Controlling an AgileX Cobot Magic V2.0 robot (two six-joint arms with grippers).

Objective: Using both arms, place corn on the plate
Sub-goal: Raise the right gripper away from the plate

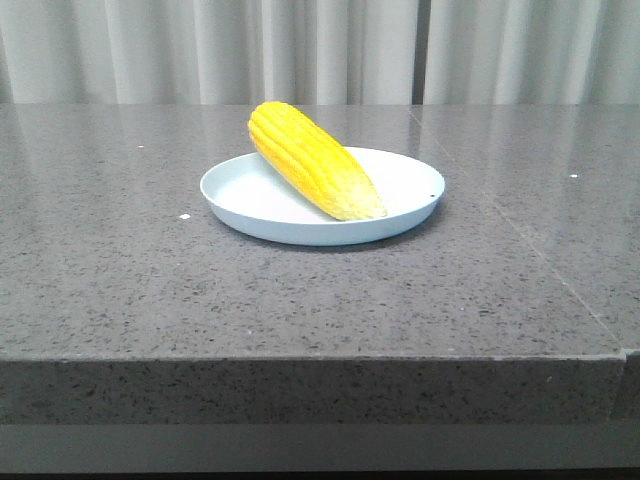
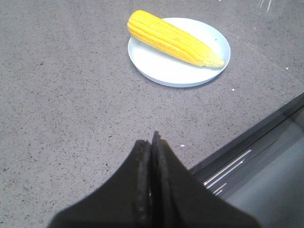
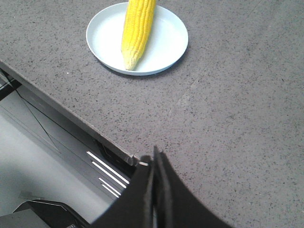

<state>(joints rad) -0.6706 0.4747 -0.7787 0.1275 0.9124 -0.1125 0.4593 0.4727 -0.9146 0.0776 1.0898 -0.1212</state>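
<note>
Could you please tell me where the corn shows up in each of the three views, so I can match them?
Front view: the corn lies centre frame, its fat end over the far-left rim.
Left wrist view: the corn is near the top, right of centre.
Right wrist view: the corn is at the top edge, partly cropped.
Shared landmark: the plate under it.

the table looks like polished stone, dark grey with fine pale and black speckles, smooth and faintly glossy toward the back where it catches soft reflections. the plate has a smooth, even, pale blue-white surface with a satin sheen (plastic or glazed ceramic, hard to tell which). the corn is bumpy with tight rows of kernels, slightly waxy in its shine. the curtain behind is soft, matt, pleated cloth.
</note>
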